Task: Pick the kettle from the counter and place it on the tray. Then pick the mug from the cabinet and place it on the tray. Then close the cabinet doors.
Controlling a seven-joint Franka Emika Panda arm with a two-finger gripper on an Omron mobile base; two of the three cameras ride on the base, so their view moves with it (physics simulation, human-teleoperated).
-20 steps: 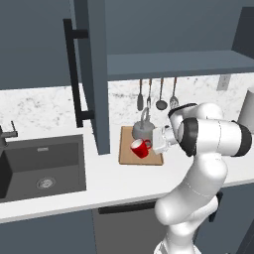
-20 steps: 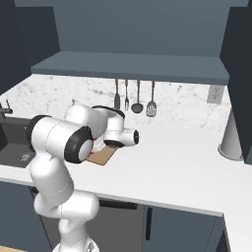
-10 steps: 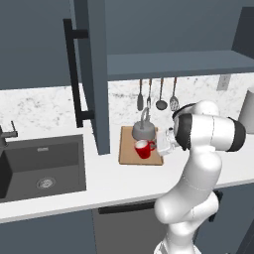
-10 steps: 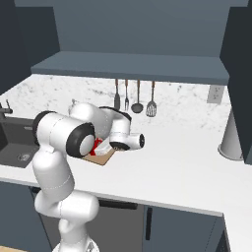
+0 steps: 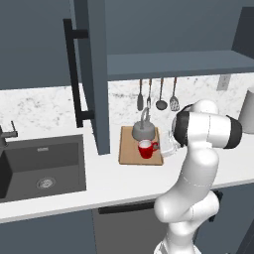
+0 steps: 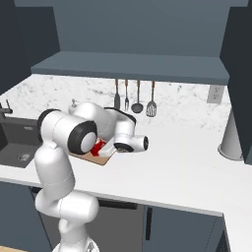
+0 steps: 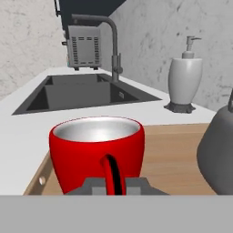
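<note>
The red mug [image 7: 96,150] stands upright over the wooden tray [image 7: 173,154], its handle facing me. My gripper [image 7: 111,184] is shut on that handle, one dark finger on each side. In the left base view the mug [image 5: 145,149] sits on the tray [image 5: 130,156] just in front of the grey kettle [image 5: 144,130], with the gripper [image 5: 161,145] reaching in from the right. The kettle [image 7: 218,150] is close beside the mug on the board. The cabinet door [image 5: 92,74] stands swung out over the counter [image 5: 124,178], edge-on to the left of the tray.
A dark sink [image 5: 39,166] with a faucet [image 7: 111,41] lies left of the tray. A white soap dispenser [image 7: 184,82] and a toaster [image 7: 84,45] stand beyond it. Utensils [image 5: 158,94] hang on the backsplash. A tall grey container [image 6: 231,138] stands at the far right.
The mug was tilted in the gripper a second ago; it is now upright and a little further right on the tray. The arm's elbow has swung with it.
</note>
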